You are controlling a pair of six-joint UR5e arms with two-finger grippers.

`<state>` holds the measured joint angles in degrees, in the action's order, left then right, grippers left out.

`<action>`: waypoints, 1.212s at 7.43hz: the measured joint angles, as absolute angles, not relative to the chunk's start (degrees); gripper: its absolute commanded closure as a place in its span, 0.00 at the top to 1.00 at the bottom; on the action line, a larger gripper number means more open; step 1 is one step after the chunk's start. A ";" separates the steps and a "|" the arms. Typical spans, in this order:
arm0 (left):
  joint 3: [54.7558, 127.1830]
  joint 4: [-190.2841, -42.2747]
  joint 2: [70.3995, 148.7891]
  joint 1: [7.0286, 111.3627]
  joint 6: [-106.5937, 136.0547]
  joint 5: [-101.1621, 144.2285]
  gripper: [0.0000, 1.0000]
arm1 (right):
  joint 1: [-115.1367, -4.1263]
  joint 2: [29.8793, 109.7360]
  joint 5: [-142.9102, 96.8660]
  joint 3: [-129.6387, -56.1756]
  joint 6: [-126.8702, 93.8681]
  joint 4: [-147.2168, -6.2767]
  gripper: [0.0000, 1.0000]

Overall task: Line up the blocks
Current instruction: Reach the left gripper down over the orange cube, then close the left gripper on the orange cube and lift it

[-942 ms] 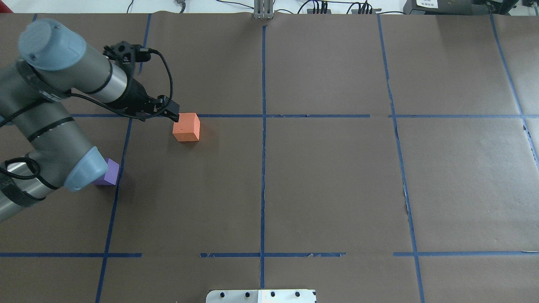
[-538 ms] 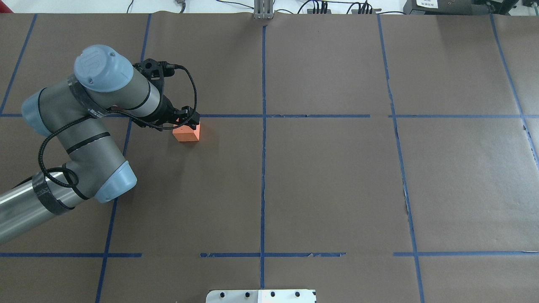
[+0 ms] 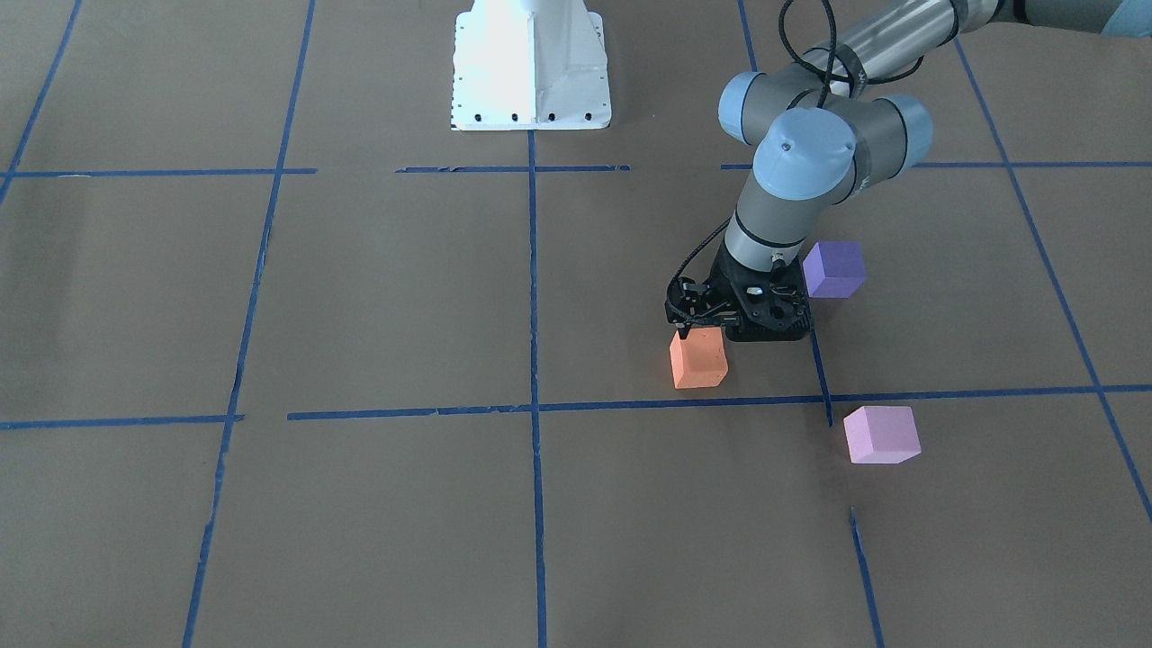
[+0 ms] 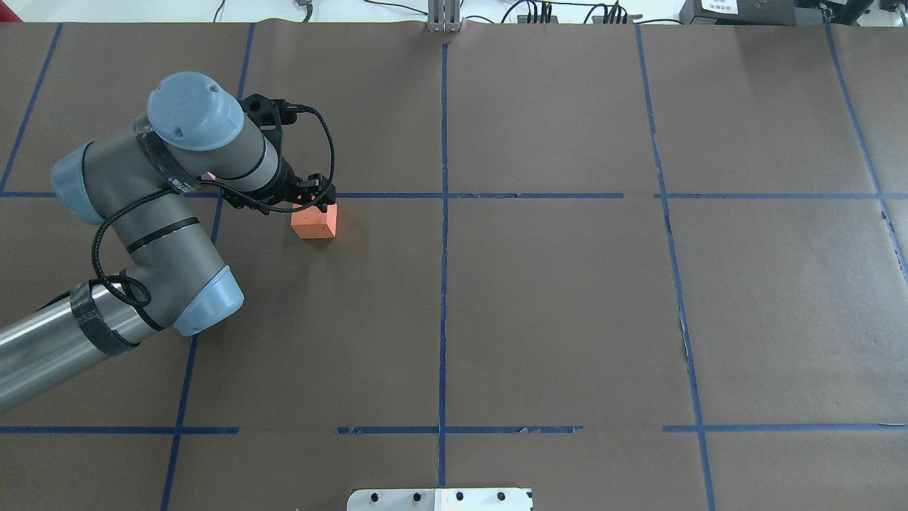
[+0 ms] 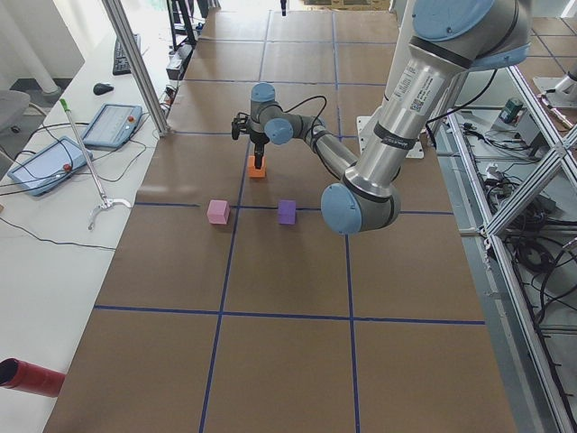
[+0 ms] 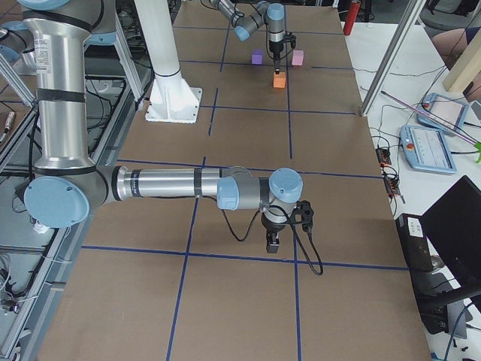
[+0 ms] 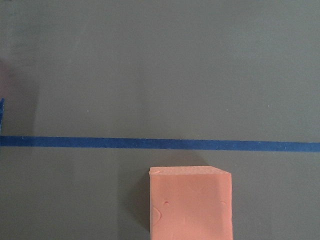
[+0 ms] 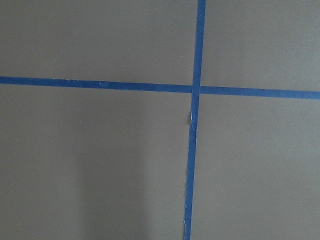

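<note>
From the front, we see the left claw (image 3: 691, 329) low over the table (image 3: 360, 297). It is right at the back top edge of the orange block (image 3: 698, 358). The block sits flat on the table, just on the robot's side of a blue tape line (image 3: 414, 412). We cannot tell if the claw is spread or squeezed, because its black body hides the tips. The purple block (image 3: 833, 268) sits just beside the arm's wrist, on the other side from the orange block. The pink block (image 3: 882, 434) lies apart from both, across the blue tape line and nearer the camera.

From overhead, the left claw covers the far edge of the orange block, and the rest of the block shows. The arm hides the purple block. Only a tiny pink bit peeks out by the arm.

From the left end of the table, the pink block and purple block sit side by side with a gap. The orange block is farther away, under the claw.

From the right end, the right claw (image 6: 273, 242) points down over the table, well apart from all three blocks. We cannot tell if it is spread or squeezed.

The left wrist camera shows the orange block at the bottom edge, just short of a blue tape line.

The right wrist camera shows brown table and two crossing strips of blue tape.
</note>
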<state>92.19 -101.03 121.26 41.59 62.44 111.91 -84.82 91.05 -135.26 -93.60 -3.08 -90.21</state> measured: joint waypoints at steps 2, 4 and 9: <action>90.29 -101.23 122.32 41.59 62.33 111.76 1.00 | -84.82 91.05 -135.26 -93.60 -3.08 -90.19 1.00; 88.09 -101.91 123.54 41.59 62.39 111.90 1.00 | -84.82 91.05 -135.26 -93.60 -3.08 -90.18 1.00; 82.35 -106.11 125.02 40.90 62.71 112.28 0.91 | -84.82 91.05 -135.30 -93.60 -3.08 -90.21 1.00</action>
<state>82.35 -106.11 125.02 40.90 62.71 112.28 -84.82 91.05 -135.30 -93.60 -3.08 -90.21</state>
